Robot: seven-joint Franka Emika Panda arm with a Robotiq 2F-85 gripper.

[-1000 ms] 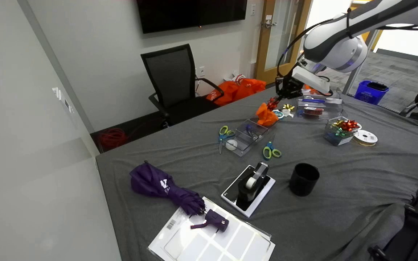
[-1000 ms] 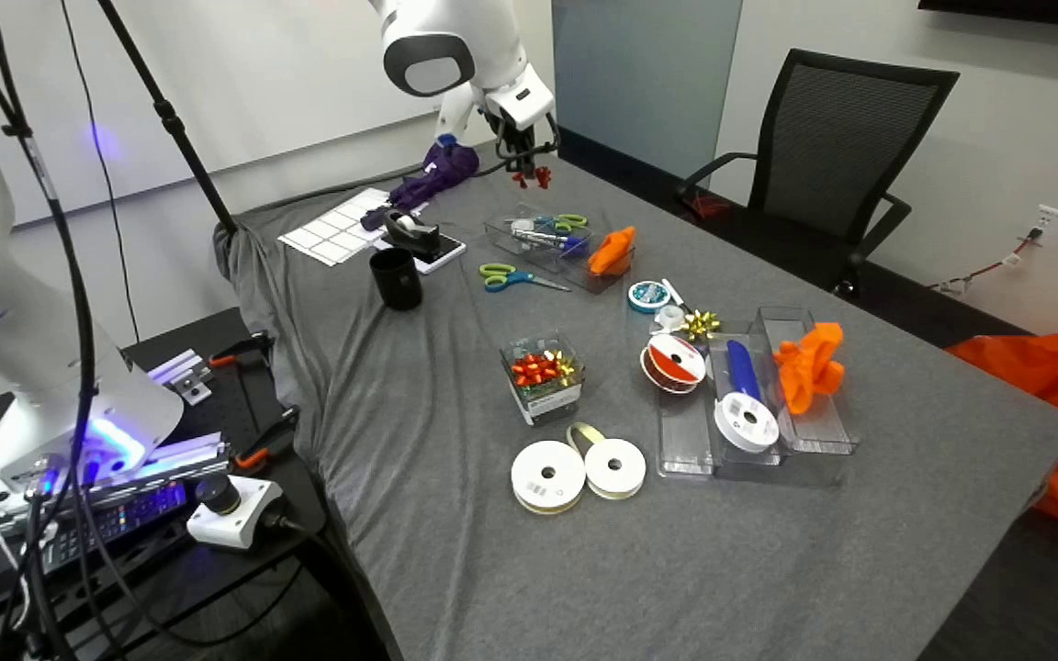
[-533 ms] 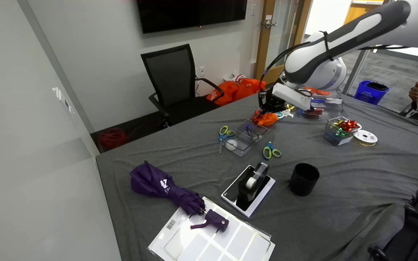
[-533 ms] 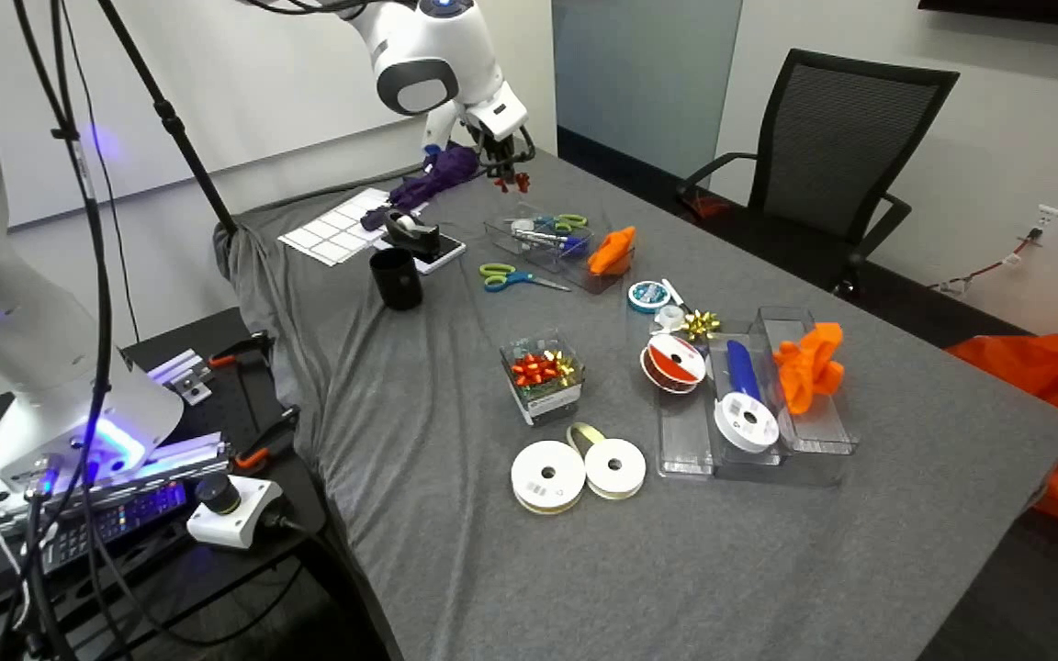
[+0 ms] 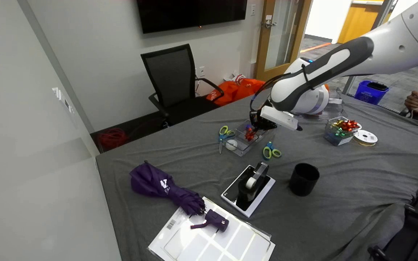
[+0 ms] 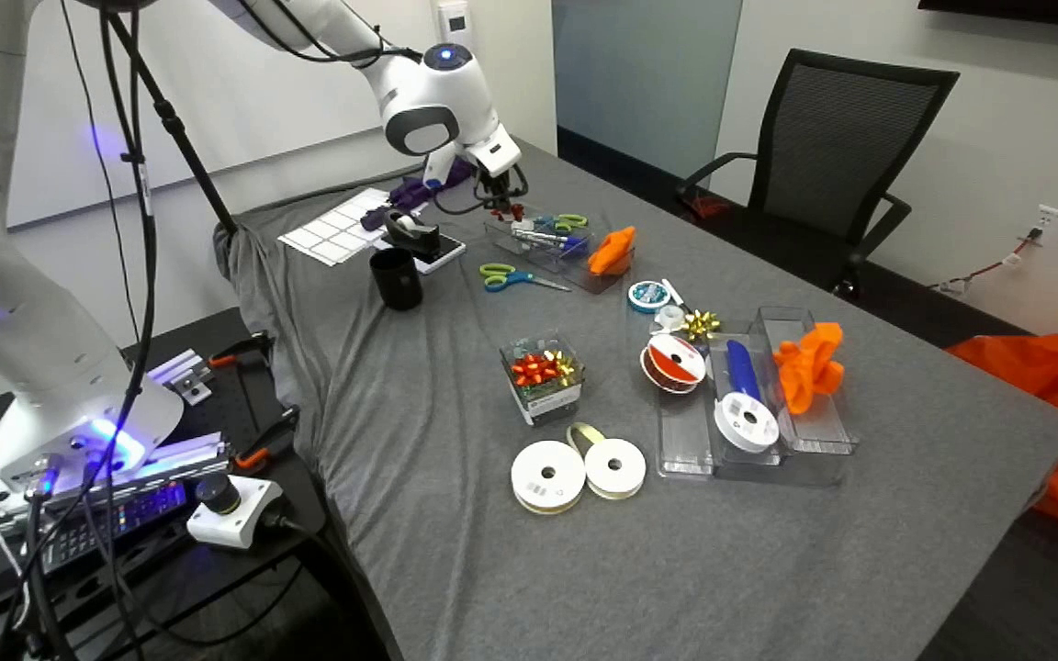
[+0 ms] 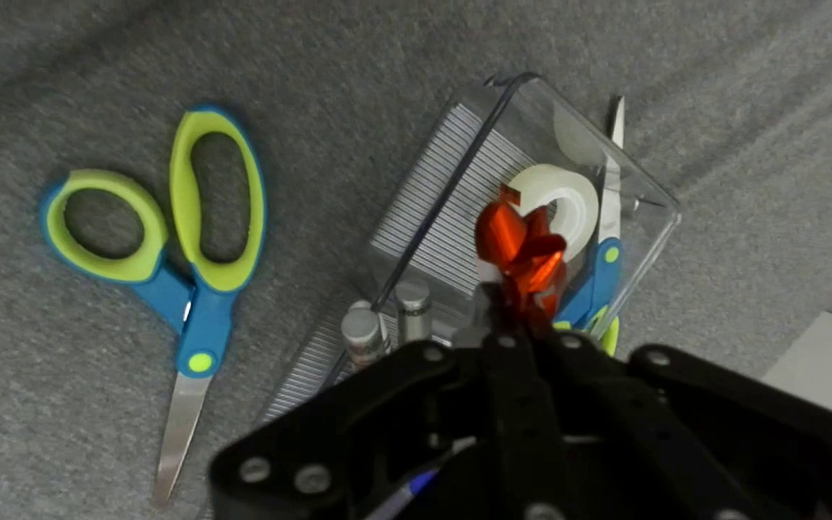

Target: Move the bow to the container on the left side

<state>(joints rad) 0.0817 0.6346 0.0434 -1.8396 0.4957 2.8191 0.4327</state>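
Note:
A shiny red bow is pinched in my gripper, whose fingers are close together on it. The bow also shows in both exterior views. My gripper points down at the clear divided container, which also shows in the wrist view. The bow hangs low over the container's end compartment, beside a white tape roll. I cannot tell whether the bow is below the rim. Markers lie in the neighbouring compartment. An orange cloth sits at the container's opposite end.
Scissors lie on one side of the container and more scissors on its other side. A tape dispenser, black cup and purple umbrella are nearby. A bow-filled box and another clear organizer stand farther off.
My gripper has moved down with the bow, from above the table to low over the container's end compartment. It stays shut on the bow. The objects on the table have not moved.

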